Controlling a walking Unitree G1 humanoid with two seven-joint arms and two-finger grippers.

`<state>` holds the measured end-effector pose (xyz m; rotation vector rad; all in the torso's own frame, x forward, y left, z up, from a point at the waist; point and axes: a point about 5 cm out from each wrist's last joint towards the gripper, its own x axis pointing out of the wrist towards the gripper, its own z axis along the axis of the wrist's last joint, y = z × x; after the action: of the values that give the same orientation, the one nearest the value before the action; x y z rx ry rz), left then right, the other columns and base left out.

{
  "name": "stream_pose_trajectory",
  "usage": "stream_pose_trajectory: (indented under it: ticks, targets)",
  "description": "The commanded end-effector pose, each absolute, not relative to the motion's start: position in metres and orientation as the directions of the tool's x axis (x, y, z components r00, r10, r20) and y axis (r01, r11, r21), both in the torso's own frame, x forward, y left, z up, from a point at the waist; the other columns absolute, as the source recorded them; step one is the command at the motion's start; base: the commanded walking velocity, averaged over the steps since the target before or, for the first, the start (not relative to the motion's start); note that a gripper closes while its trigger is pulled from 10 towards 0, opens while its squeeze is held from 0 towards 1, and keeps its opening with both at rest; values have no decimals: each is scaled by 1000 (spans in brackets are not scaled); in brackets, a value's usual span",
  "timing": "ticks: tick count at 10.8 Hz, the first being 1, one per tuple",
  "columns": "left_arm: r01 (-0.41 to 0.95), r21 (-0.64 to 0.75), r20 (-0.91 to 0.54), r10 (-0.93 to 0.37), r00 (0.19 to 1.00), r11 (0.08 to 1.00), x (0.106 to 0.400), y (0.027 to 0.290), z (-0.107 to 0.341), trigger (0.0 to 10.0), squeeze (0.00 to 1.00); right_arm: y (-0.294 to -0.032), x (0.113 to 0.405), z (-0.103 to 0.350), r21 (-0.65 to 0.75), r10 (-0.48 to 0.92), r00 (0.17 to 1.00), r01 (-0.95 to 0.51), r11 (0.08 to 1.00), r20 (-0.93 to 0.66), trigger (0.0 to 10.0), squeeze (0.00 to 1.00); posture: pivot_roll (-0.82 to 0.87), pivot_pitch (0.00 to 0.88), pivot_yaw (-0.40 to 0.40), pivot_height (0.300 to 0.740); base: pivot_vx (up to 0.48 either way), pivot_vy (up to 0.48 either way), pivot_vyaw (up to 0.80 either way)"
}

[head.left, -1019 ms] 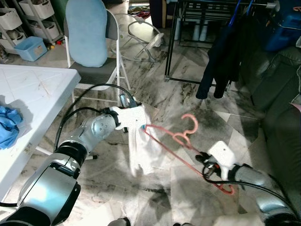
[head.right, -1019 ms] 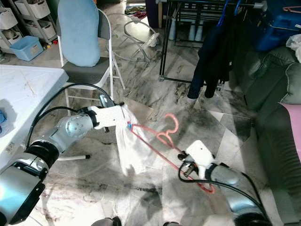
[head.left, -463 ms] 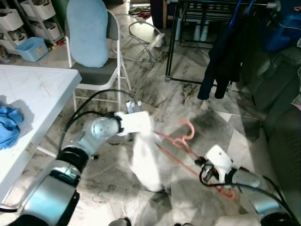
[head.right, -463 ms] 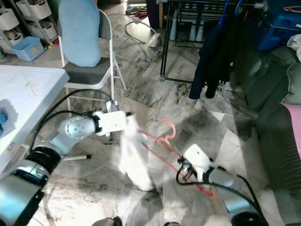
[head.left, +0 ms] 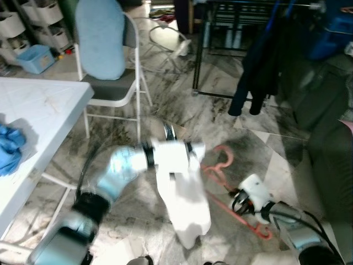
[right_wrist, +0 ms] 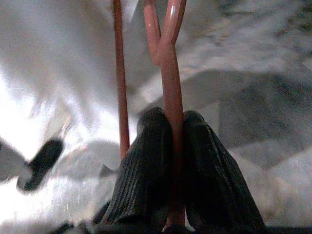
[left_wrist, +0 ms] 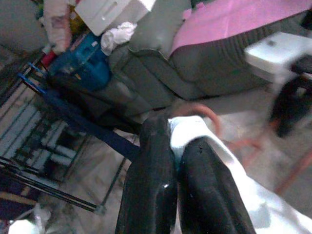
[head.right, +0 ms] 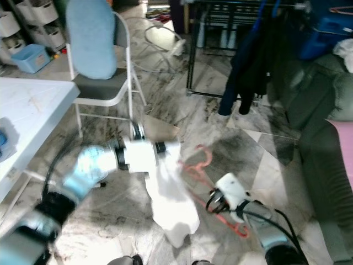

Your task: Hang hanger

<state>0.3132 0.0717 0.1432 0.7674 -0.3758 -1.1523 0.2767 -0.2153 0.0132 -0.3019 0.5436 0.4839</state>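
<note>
A pink hanger (head.left: 220, 176) is held high over the marble floor, hook pointing up and away. My right gripper (right_wrist: 168, 146) is shut on one of its bars; in the eye views its white wrist (head.left: 255, 192) sits at the hanger's right end. A white cloth (head.left: 185, 201) hangs down from the hanger's left end. My left gripper (left_wrist: 175, 151) is shut on the top edge of that cloth (left_wrist: 195, 136). The left arm (head.left: 127, 165) is blurred by motion.
A black clothes rack (head.left: 231, 22) with dark garments (head.left: 259, 61) stands at the back right. A folding chair with a blue cushion (head.left: 102, 38) is at the back left, a white table (head.left: 33, 110) with a blue cloth (head.left: 8, 146) on the left, a dark sofa (head.left: 331, 138) on the right.
My left gripper has swung right toward the hanger, carrying the white cloth with it; the cloth now hangs closer to the hook. The right gripper keeps its grip and has barely shifted.
</note>
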Motion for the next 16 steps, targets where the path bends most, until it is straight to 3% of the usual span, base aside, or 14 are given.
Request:
stream_pose_trajectory:
  ticks: [1, 3, 5, 6, 8, 10, 13, 14, 15, 16]
  targets:
    - [651, 728, -68, -923, 379, 214, 312, 71, 152, 10000, 0, -224, 286, 21, -121, 280, 817, -388, 913, -505, 10000, 0, -35, 97, 40, 740, 0, 0, 0]
    - [678, 682, -139, -860, 491, 276, 313, 92, 122, 10000, 0, -235, 314, 56, -33, 161, 929, -182, 983, -334, 10000, 0, -40, 109, 38, 740, 0, 0, 0]
    - [719, 617, -219, -807, 548, 320, 307, 99, 88, 10000, 0, -230, 344, 109, 163, 108, 990, -91, 982, -96, 10000, 0, -74, 102, 32, 740, 0, 0, 0]
    - [735, 582, -254, -780, 571, 348, 306, 90, 72, 10000, 0, -213, 356, 144, 281, 145, 988, -155, 947, 54, 10000, 0, -82, 101, 27, 740, 0, 0, 0]
    - [755, 544, -250, -787, 564, 368, 303, 71, 63, 10000, 0, -182, 365, 181, 436, 185, 961, -260, 862, 207, 10000, 0, -101, 97, 20, 740, 0, 0, 0]
    - [774, 532, -275, -794, 542, 344, 296, 63, 53, 10000, 0, -171, 371, 209, 519, 127, 948, -268, 812, 290, 10000, 0, -114, 93, 16, 740, 0, 0, 0]
    - [793, 510, -291, -801, 524, 334, 290, 62, 46, 10000, 0, -183, 373, 219, 499, 88, 949, -236, 834, 302, 10000, 0, -105, 94, 8, 740, 0, 0, 0]
    - [809, 476, -296, -803, 517, 345, 287, 59, 42, 10000, 0, -179, 371, 219, 334, 141, 943, -242, 911, 300, 10000, 0, -104, 96, 7, 740, 0, 0, 0]
    - [818, 442, -300, -799, 521, 368, 286, 56, 40, 10000, 24, -171, 369, 214, 279, 187, 938, -270, 922, 290, 10000, 0, -104, 97, 6, 740, 0, 0, 0]
    - [837, 389, -314, -799, 513, 385, 283, 53, 34, 10000, 1000, -161, 363, 207, 208, 241, 928, -304, 930, 284, 10000, 0, -106, 101, 3, 740, 0, 0, 0]
